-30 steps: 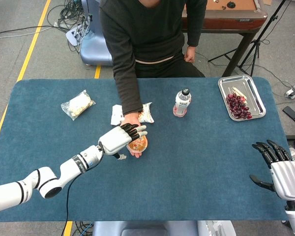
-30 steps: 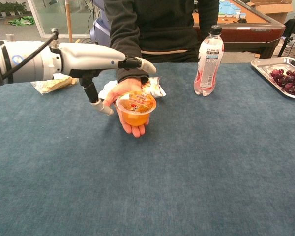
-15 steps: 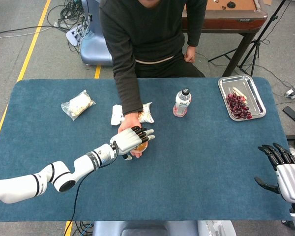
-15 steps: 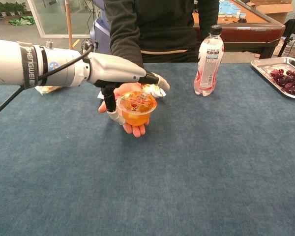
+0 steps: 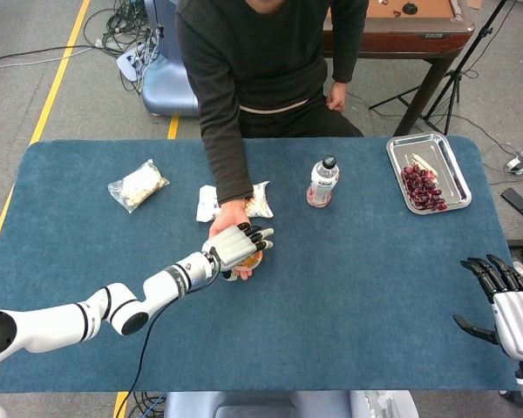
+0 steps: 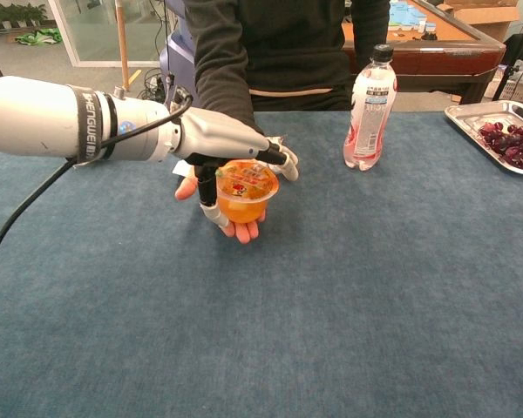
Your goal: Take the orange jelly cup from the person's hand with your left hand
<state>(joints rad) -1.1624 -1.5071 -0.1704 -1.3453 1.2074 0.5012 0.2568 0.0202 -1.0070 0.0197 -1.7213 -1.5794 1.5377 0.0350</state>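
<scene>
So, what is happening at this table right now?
A person's hand holds out an orange jelly cup on the palm, above the blue table. The robot's left hand is over the cup, fingers above the lid and thumb down beside it, but a firm grip is not clear yet. The right hand hovers open at the table's edge. A bottle and a tray of grapes stand aside.
</scene>
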